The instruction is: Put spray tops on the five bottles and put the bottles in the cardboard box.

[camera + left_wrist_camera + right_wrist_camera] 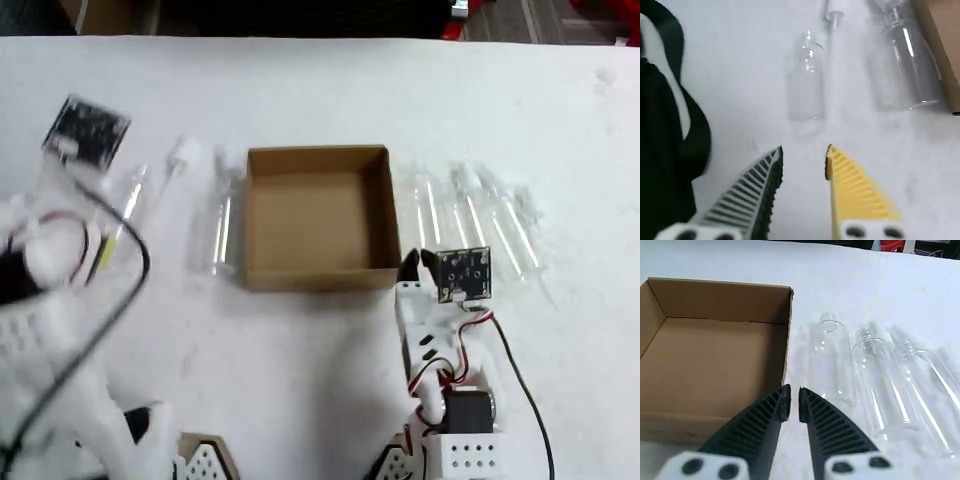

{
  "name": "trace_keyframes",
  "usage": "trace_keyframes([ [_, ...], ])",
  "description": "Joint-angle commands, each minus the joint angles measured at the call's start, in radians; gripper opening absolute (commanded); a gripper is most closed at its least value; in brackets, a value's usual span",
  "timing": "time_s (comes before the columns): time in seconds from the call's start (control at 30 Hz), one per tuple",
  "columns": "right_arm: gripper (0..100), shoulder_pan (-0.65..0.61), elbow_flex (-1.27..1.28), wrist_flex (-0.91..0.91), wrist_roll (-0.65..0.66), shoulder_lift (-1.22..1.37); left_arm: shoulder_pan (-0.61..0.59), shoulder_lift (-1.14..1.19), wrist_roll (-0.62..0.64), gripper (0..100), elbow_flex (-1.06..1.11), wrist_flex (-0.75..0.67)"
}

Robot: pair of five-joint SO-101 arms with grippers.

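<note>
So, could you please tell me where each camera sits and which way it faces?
High view: fixed above the table, looking down on the cardboard box; left arm and right arm enter at the near edge.
Left wrist view: on the left arm, looking past its open left gripper at a small bottle on the table.
Right wrist view: on the right arm, looking past the right gripper at the box and three bottles.
Shared: the box shows in all three.

the cardboard box (318,215) is plain brown; the table (300,90) is white; the bottles (832,360) are clear and colourless; the left gripper (805,162) has one yellow ridged finger and one grey with black ridges; the right gripper (794,402) is ridged black on white mounts; the cable (672,125) is black
</note>
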Motion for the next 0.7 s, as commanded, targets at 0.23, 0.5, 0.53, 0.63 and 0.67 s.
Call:
trace_keyframes([
  [0.23,2.2,0.004,0.009,0.005,0.0,-0.002,0.159,0.584,0.201,14,-0.621,0.107],
  [0.5,2.2,0.002,0.009,0.005,0.0,-0.002,0.091,0.969,0.356,22,-0.982,0.117],
  [0.53,2.2,0.002,0.009,0.005,0.0,-0.002,0.087,1.017,0.359,23,-1.023,0.117],
  [0.63,2.2,0.002,0.009,0.005,0.0,-0.002,0.077,1.155,0.336,22,-1.138,0.117],
  [0.67,2.2,0.002,0.009,0.005,0.0,-0.002,0.076,1.199,0.336,21,-1.172,0.114],
])
